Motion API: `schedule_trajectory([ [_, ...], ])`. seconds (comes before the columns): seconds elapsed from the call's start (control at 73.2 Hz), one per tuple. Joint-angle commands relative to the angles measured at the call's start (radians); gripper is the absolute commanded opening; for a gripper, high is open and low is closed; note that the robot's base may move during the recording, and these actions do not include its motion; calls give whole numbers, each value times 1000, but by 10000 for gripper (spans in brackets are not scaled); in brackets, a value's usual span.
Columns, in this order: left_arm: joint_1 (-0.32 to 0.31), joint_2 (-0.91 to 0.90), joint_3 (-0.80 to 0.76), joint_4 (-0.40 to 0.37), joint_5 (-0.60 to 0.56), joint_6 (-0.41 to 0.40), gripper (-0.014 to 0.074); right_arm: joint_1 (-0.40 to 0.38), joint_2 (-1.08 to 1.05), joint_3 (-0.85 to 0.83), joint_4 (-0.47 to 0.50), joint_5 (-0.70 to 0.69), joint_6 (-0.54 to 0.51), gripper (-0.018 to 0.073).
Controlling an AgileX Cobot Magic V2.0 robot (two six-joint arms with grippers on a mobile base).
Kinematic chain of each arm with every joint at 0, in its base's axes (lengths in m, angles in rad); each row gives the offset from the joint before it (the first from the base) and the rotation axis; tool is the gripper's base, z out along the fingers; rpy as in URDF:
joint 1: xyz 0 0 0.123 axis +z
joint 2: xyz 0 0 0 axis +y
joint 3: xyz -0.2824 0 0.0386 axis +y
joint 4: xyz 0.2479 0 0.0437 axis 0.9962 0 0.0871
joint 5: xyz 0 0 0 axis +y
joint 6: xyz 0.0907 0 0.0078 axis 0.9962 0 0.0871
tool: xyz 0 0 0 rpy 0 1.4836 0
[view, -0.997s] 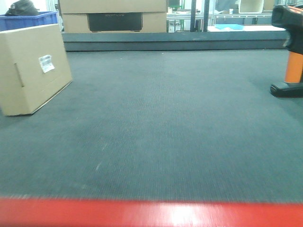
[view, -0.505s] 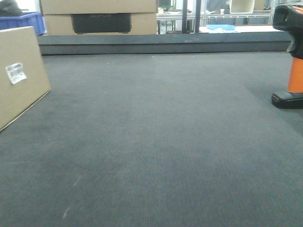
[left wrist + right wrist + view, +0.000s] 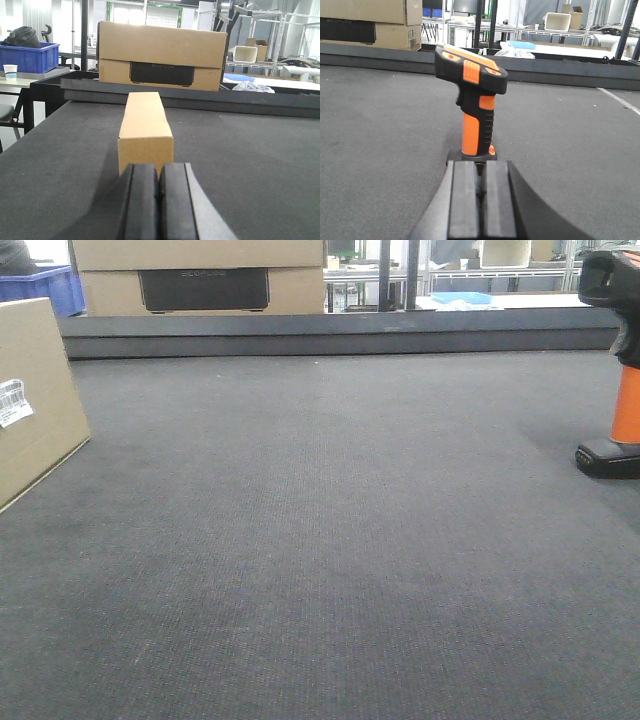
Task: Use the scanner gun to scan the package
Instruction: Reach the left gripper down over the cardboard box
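Observation:
The package point(image 3: 35, 390), a tan cardboard box with a small white label point(image 3: 12, 402), stands on the dark mat at the far left of the front view, partly cut off. In the left wrist view the package point(image 3: 146, 125) points end-on, just beyond my left gripper point(image 3: 159, 172), which is shut on nothing. The scanner gun point(image 3: 622, 400) stands upright at the right edge, orange handle on a black base. In the right wrist view the scanner gun point(image 3: 477, 110) stands right ahead of my right gripper point(image 3: 480, 167), which is shut and apart from it.
A bigger cardboard box point(image 3: 200, 275) with a black printed panel sits behind the raised dark ledge point(image 3: 340, 332) at the table's back. A blue bin point(image 3: 27, 55) and a paper cup point(image 3: 10, 71) stand off to the left. Shelving fills the background.
The front view has shifted: the package has slid toward the left edge of the frame, and the red strip at the bottom has gone out of view. The scanner gun stays at the right edge.

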Motion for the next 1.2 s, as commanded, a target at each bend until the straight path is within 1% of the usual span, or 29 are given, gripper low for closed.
schedule_trajectory([
  [0.0, 2, -4, -2, -6, -14, 3, -111, 3, -3, -1, -5, -16, -1, -169],
  [0.956, 2, -4, -2, -6, -23, 3, -111, 3, -3, -1, -5, -16, -1, -169],
  [1.038, 2, -4, -25, 19, 27, 3, -111, 3, -3, -1, -5, -16, -1, -169],
  [1.188, 2, -4, -192, 29, 177, 3, -111, 3, -3, -1, -5, -16, -1, -169],
])
